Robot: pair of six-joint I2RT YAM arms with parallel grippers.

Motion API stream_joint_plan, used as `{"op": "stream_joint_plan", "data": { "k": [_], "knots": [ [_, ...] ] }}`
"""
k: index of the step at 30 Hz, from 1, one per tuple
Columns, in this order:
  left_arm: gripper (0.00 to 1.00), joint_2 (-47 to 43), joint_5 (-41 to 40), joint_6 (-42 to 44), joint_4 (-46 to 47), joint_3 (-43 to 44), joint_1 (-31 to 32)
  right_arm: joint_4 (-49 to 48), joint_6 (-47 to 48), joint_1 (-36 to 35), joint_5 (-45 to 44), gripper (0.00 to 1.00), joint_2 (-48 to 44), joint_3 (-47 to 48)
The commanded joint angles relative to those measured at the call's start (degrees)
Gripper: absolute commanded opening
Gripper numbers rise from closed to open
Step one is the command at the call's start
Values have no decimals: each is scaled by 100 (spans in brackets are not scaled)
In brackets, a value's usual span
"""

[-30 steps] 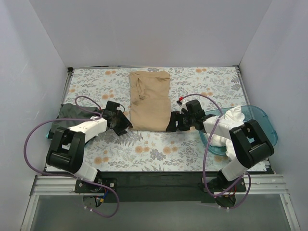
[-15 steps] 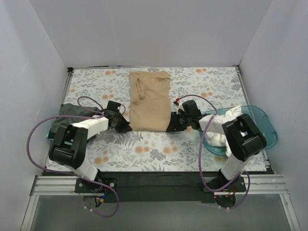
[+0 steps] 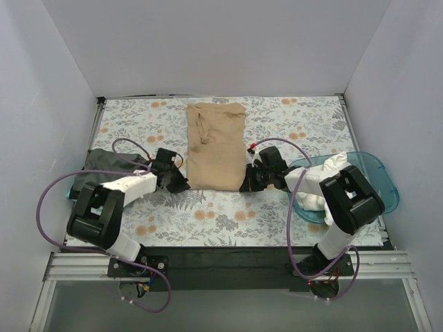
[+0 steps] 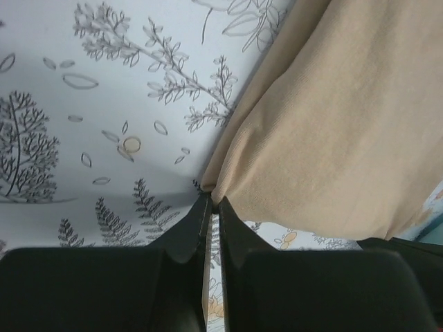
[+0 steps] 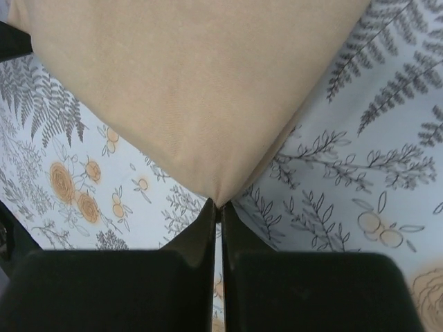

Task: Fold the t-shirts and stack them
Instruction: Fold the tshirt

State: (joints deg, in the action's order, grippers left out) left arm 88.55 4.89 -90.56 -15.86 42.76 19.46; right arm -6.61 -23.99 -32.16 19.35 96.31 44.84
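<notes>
A tan t-shirt lies folded lengthwise in the middle of the floral table cover. My left gripper is shut on its near left corner, the cloth pinched between the black fingertips. At the near right corner my right gripper is shut on the cloth in the same way. A dark grey-green t-shirt lies folded at the left edge, under the left arm. White t-shirts lie in the left part of the teal tub on the right.
The translucent teal tub stands at the right edge, next to the right arm. White walls close in the table on three sides. Floral cover shows between the arms and in front of the tan shirt.
Both grippers moved in to the tan shirt's near corners and closed on them. The shirt itself has not shifted.
</notes>
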Motion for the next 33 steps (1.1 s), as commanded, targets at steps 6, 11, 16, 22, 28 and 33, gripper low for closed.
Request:
{"op": "stream_joint_plan", "data": {
  "k": [6,11,16,22,28,33],
  "knots": [
    [0,-1523,-93,22,399,-839,259,-77,-123,-536,-467,1,-1016,-862],
    [0,-2078,-119,-259,40,-1357,610,-68,-501,-1115,-1012,1,-1667,-1528],
    [0,-3340,-618,-952,-591,-1920,1349,72,-1045,-1643,-1496,1,-2739,-2241],
    [0,-5179,-262,-1437,-980,-2527,1754,485,-1380,-2188,-1575,1,-4145,-2910],
    [0,-5999,346,-1429,-1453,-2353,1859,1091,-1635,-2803,-1513,1,-4832,-2692],
    [0,-6148,-258,-1298,-2184,-1790,1868,1556,-1470,-3006,-1907,1,-5131,-2191]
  ]
}}
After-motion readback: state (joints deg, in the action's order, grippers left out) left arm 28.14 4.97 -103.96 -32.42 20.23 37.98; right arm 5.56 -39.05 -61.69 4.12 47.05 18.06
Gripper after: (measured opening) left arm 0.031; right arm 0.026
